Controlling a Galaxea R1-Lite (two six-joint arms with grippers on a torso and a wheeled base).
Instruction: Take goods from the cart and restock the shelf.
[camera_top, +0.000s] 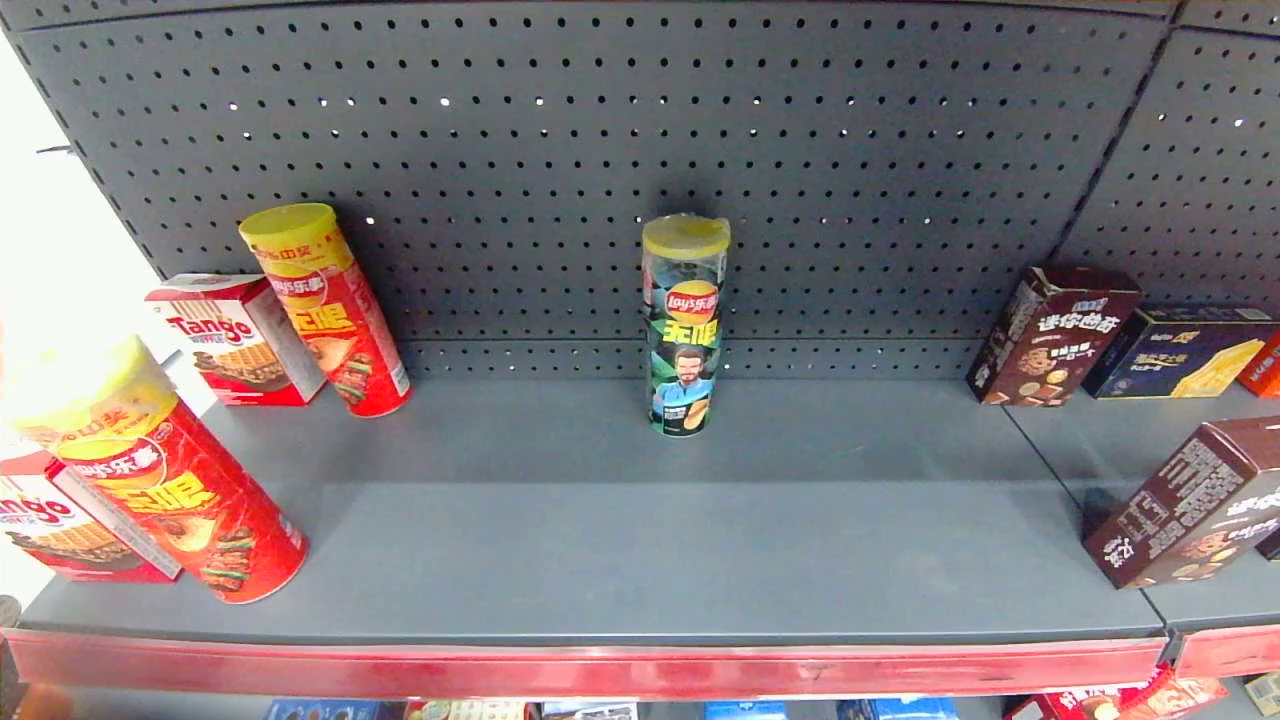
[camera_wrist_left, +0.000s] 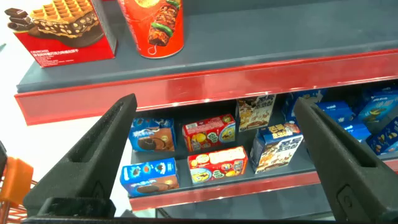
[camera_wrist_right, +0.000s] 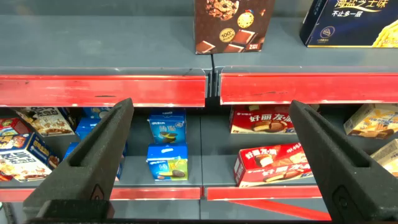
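Observation:
On the grey shelf (camera_top: 620, 540) a green chip can with a yellow lid (camera_top: 684, 325) stands upright near the pegboard back, at mid shelf. Two red chip cans stand at the left, one at the back (camera_top: 325, 308) and one near the front edge (camera_top: 165, 475), whose base appears in the left wrist view as a red can (camera_wrist_left: 152, 26). My left gripper (camera_wrist_left: 214, 158) is open, below the shelf's red front edge (camera_wrist_left: 205, 87). My right gripper (camera_wrist_right: 208, 158) is open too, facing the lower shelves under a brown cookie box (camera_wrist_right: 232, 25).
Red wafer boxes (camera_top: 235, 338) (camera_top: 55, 525) stand beside the red cans. Brown boxes (camera_top: 1050, 335) (camera_top: 1185, 500) and a dark blue box (camera_top: 1180, 352) fill the right section. Lower shelves hold blue and red snack boxes (camera_wrist_left: 211, 149) (camera_wrist_right: 166, 144). An orange object (camera_wrist_left: 11, 177) shows at an edge of the left wrist view.

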